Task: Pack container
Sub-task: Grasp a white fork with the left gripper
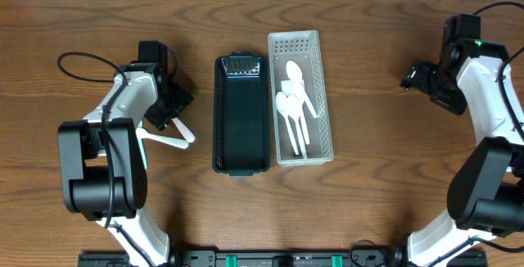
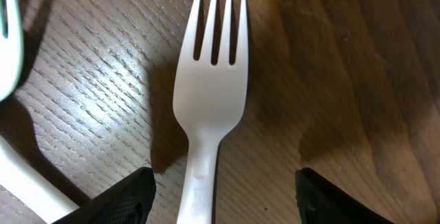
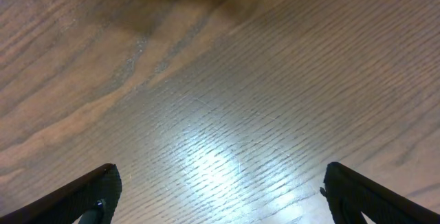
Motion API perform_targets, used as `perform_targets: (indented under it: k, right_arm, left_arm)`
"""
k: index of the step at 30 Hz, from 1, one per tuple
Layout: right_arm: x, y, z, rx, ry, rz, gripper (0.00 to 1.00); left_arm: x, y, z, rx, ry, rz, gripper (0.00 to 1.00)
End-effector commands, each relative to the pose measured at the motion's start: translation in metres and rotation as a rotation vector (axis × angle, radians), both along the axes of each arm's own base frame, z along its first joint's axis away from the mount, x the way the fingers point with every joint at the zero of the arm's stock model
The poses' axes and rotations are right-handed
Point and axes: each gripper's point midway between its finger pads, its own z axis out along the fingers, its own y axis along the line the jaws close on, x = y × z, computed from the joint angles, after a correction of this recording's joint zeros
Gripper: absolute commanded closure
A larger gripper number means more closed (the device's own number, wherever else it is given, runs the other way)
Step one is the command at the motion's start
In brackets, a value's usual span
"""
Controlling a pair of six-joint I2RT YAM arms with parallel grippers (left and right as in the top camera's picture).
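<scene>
While the left fingers (image 2: 127,200) stand apart astride a white plastic fork (image 2: 206,114) on the wooden surface (image 1: 368,70), left of the black plastic basket (image 1: 241,128), the right fingers (image 3: 82,196) also gape.

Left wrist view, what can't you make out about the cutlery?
White plastic fork: handle end cut off by the left wrist view's bottom edge.
Second white utensil: mostly beyond that view's left edge, type unclear.
Overhead: the left hand hides part of both.
</scene>
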Motion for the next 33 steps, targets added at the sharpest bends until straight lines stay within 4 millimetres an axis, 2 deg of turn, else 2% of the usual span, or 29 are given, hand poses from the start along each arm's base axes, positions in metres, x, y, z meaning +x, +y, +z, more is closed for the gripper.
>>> perform_targets:
  k: [1, 8, 17, 23, 27, 33]
  right_arm:
    - [-0.001, -0.002, 0.000, -0.004, 0.006, 0.007, 0.03]
    - [-0.002, -0.001, 0.000, -0.003, 0.008, 0.007, 0.04]
    - [-0.005, -0.001, 0.000, -0.002, 0.020, 0.008, 0.04]
    - [-0.005, -0.001, 0.000, -0.001, 0.023, 0.007, 0.05]
    - [-0.007, 0.000, -0.001, 0.001, 0.030, 0.008, 0.06]
    - [-0.008, 0.000, -0.001, 0.002, 0.035, 0.007, 0.07]
  left_arm:
    - [-0.007, 0.002, -0.011, 0.005, 0.027, -0.009, 0.32]
    - [-0.009, 0.006, -0.012, 0.033, 0.038, -0.029, 0.32]
    - [-0.032, 0.004, -0.040, 0.022, 0.165, -0.031, 0.32]
    - [-0.035, 0.004, -0.041, 0.022, 0.180, -0.032, 0.32]
    - [-0.036, 0.004, -0.041, 0.022, 0.186, -0.032, 0.38]
    - [-0.039, 0.004, -0.041, 0.021, 0.195, -0.032, 0.56]
